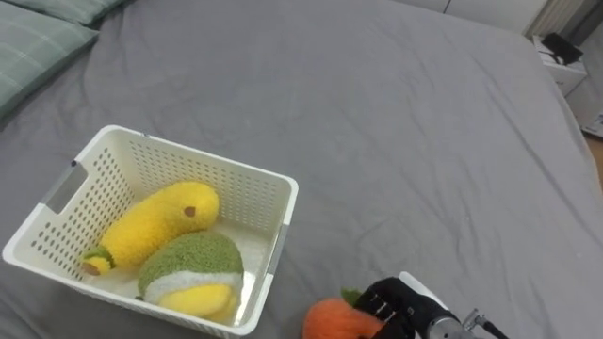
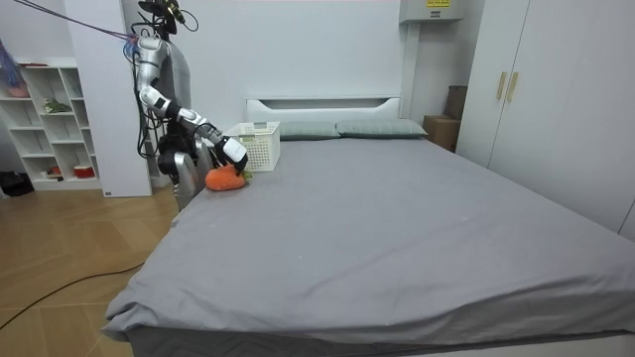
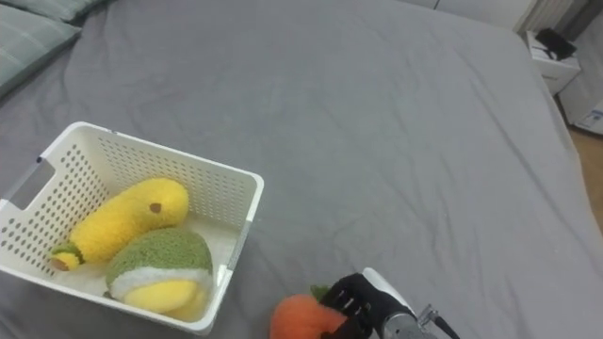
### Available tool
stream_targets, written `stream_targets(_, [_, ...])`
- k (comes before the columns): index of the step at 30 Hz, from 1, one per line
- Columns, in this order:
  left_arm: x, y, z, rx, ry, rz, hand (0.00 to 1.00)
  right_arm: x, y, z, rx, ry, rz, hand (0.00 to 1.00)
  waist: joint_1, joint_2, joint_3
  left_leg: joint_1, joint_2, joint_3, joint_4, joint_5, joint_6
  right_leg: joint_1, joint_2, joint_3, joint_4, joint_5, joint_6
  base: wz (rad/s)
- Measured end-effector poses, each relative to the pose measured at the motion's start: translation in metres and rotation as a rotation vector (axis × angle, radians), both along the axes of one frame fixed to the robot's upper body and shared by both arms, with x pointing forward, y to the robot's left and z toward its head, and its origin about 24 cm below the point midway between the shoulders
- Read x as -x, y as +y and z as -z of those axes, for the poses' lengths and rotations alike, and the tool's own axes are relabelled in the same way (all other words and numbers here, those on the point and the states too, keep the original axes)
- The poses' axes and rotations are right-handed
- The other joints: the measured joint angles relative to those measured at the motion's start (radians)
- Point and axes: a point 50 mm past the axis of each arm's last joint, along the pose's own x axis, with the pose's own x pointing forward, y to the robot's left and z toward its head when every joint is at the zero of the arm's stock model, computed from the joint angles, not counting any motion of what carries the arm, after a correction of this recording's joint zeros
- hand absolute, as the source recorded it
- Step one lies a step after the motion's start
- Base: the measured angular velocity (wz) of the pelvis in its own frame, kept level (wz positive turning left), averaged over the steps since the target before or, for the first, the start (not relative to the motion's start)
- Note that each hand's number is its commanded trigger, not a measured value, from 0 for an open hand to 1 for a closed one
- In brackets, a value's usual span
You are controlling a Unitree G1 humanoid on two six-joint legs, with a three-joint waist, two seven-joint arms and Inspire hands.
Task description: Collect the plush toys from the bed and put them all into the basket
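Wide open stretch on the grey bed (image 1: 405, 141): the middle and the far side lie bare, with free passage right across to the far edge. At the head end, the pillows (image 1: 38, 38) fill the far corner, close to the basket. Near the near edge stands the white basket (image 1: 219, 166), perforated walls up on all sides, open at the top. Inside it, the yellow plush (image 1: 155, 226) and the green plush (image 1: 193, 268) crowd the floor, leaving a small bare patch by the right wall. At the near edge, the right hand (image 1: 396, 303), fingers curled on the orange toy (image 1: 332, 323), sits near the basket, with a narrow lane of sheet between.
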Motion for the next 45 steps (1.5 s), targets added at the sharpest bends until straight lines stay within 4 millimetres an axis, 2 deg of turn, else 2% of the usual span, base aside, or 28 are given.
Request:
stream_targets(4, [-0.004,0.000,-0.001,-0.003,-0.006,0.022,0.00,0.003,0.004,0.004,-0.009,0.022,-0.010,1.00,-0.003,0.002,0.0010,-0.017,0.000,-0.003,0.008,0.000,0.000,-0.009,-0.001,-0.006,0.000,0.000,0.000,0.04])
stream_targets(15, [-0.004,0.001,-0.001,-0.009,-0.009,0.022,0.00,0.005,0.006,0.005,-0.021,0.026,-0.016,1.00,-0.004,0.010,0.0045,-0.035,0.000,-0.012,0.010,0.000,0.000,-0.018,-0.002,-0.014,0.000,0.000,-0.001,0.02])
stream_targets(23, [-0.001,0.001,-0.001,-0.021,-0.003,0.017,0.00,0.003,0.007,0.001,-0.033,0.030,-0.044,1.00,-0.011,0.017,0.0036,-0.026,-0.001,-0.017,0.017,0.000,0.000,-0.011,-0.003,-0.018,0.000,0.000,-0.001,0.01])
stream_targets(26, [-0.002,0.000,-0.002,-0.022,-0.013,0.017,0.00,-0.002,0.006,-0.006,-0.035,-0.004,-0.044,1.00,-0.013,0.024,0.0046,-0.010,-0.001,-0.016,0.018,0.000,0.000,0.002,-0.003,-0.015,0.000,0.000,-0.001,0.00])
stream_targets(29, [-0.013,0.000,-0.003,-0.019,-0.053,0.024,0.00,-0.006,0.005,-0.012,-0.007,-0.040,-0.066,1.00,-0.017,0.029,0.0067,0.008,-0.001,-0.017,0.016,0.000,0.000,0.020,-0.004,-0.016,0.000,0.000,0.000,0.00])
stream_targets(31, [-0.019,0.001,-0.004,-0.019,-0.086,0.020,0.00,-0.014,0.001,-0.023,0.022,-0.097,-0.083,1.00,-0.018,0.030,0.0078,0.017,-0.002,-0.017,0.017,0.000,0.000,0.029,-0.004,-0.016,0.002,0.000,0.000,0.00])
stream_targets(34, [-0.023,0.004,-0.005,-0.026,-0.103,0.008,0.00,-0.026,-0.008,-0.044,0.050,-0.200,-0.068,1.00,-0.031,0.027,0.0076,0.027,-0.002,-0.017,0.014,0.000,0.000,0.040,-0.004,-0.016,0.003,0.000,0.000,0.00])
stream_targets(37, [-0.028,0.005,-0.007,-0.028,-0.122,0.001,0.00,-0.033,-0.016,-0.059,0.073,-0.268,-0.045,1.00,-0.031,0.017,0.0051,0.028,-0.002,-0.015,0.013,0.000,0.000,0.040,-0.004,-0.013,0.004,0.000,0.000,-0.02])
stream_targets(40, [-0.031,0.005,-0.008,-0.027,-0.135,0.004,0.00,-0.039,-0.020,-0.072,0.094,-0.331,-0.034,1.00,-0.034,0.015,0.0044,0.036,-0.002,-0.009,0.013,0.000,0.000,0.040,-0.004,-0.009,0.004,0.000,0.000,-0.04])
stream_targets(45, [-0.032,0.004,-0.008,-0.026,-0.144,0.005,0.00,-0.048,-0.023,-0.084,0.102,-0.389,-0.019,1.00,-0.034,0.020,0.0079,0.055,-0.002,-0.004,0.006,0.000,0.001,0.055,-0.002,0.003,0.001,0.000,0.000,-0.03])
